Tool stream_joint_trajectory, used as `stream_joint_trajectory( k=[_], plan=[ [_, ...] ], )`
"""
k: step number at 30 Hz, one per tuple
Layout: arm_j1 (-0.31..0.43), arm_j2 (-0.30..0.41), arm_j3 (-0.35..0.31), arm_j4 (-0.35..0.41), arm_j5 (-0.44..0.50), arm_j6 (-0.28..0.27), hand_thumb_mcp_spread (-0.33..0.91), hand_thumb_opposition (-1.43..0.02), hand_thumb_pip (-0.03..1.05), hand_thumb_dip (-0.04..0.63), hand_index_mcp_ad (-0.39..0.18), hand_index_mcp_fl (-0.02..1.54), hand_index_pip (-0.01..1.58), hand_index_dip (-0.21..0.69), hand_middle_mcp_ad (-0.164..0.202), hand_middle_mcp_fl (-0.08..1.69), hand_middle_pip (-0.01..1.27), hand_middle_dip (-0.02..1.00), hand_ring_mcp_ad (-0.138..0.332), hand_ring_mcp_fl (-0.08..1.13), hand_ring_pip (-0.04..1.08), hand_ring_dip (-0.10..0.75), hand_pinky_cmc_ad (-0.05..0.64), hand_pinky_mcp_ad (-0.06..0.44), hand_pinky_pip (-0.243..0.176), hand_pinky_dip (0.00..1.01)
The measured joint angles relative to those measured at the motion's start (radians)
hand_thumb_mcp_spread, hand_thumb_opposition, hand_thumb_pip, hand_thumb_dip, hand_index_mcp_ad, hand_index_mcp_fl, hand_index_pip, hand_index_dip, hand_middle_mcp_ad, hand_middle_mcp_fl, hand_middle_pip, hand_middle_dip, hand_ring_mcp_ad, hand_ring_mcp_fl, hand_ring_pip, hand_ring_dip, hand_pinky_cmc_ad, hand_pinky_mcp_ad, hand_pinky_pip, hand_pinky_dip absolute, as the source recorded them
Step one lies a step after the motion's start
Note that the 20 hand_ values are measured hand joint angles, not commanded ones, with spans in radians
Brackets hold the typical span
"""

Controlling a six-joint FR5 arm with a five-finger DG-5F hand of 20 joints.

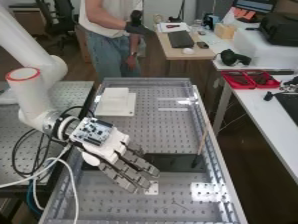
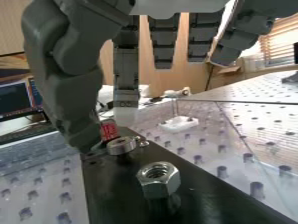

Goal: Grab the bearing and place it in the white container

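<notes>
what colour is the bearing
Silvery metal; the bearing shows best in the wrist view.

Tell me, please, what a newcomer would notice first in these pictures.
The white arm comes in from the high view's left, its grey-fingered hand over the bench. In the wrist view, a shiny nut catches the eye on a black strip, with the bearing close to the thumb.
</notes>
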Motion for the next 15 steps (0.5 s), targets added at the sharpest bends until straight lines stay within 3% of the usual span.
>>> stream_joint_trajectory(
  k=[15],
  plan=[
    [-0.01,-0.019,-0.008,0.037,0.017,0.031,0.5,-0.82,0.45,0.269,-0.075,0.28,1.27,0.365,0.086,0.04,0.15,0.19,0.159,0.01,0.1,0.033,0.312,0.162,-0.093,0.17]
  ],
)
